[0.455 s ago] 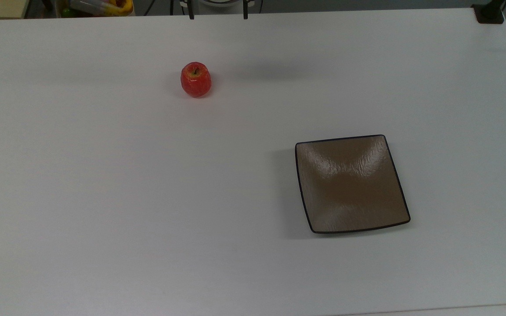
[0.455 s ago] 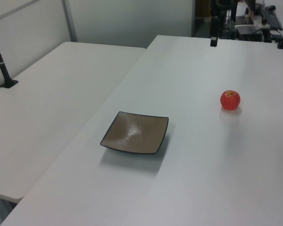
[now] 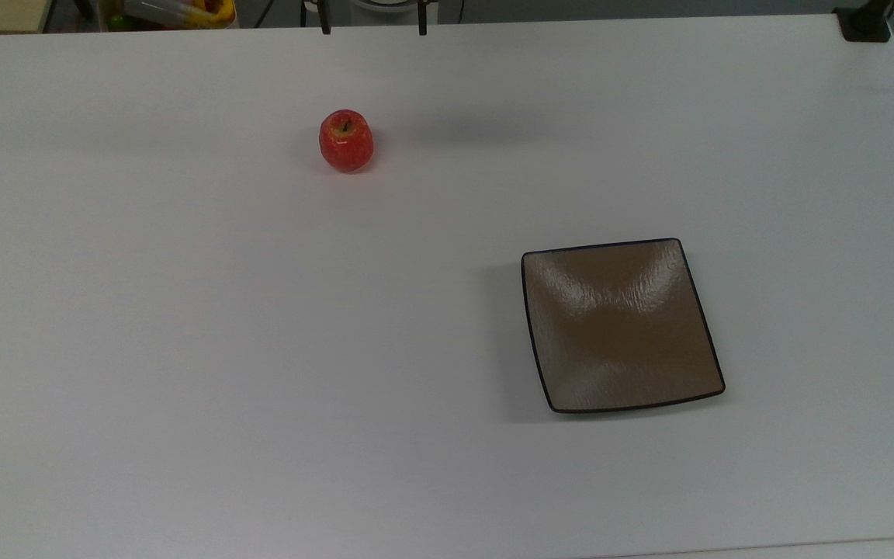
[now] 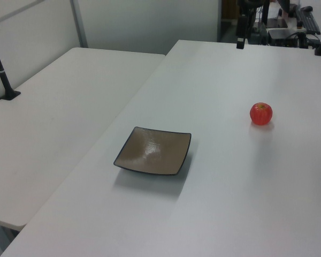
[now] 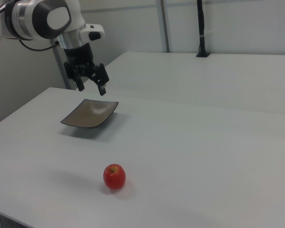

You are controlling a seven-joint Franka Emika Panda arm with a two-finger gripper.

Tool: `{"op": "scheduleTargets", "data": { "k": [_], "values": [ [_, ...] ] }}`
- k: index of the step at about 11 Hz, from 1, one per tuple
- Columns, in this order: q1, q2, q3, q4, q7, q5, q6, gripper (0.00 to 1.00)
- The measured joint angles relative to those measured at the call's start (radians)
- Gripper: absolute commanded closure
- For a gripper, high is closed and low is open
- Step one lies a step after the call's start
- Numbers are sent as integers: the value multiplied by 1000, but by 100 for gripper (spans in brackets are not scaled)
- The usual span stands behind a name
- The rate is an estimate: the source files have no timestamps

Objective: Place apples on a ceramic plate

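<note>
Apple (image 3: 346, 140) upright on tabletop (image 3: 261, 349), stem up, well apart from plate (image 3: 622, 324). Tool (image 5: 90, 87) spread wide, holding nothing, raised above the tabletop

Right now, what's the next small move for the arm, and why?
Probably carry the gripper toward the apple and lower over it. The apple sits on the table, well apart from the ceramic plate, which holds nothing. The gripper hangs open, high above the table, gripping nothing.

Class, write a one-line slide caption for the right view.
Open hand above white table; small red apple apart from square brown plate.
</note>
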Motion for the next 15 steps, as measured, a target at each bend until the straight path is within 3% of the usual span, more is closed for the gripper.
{"op": "scheduleTargets", "data": {
  "k": [15],
  "values": [
    [-24, 14, 1, 4, -26, -8, -32, 0]
  ]
}}
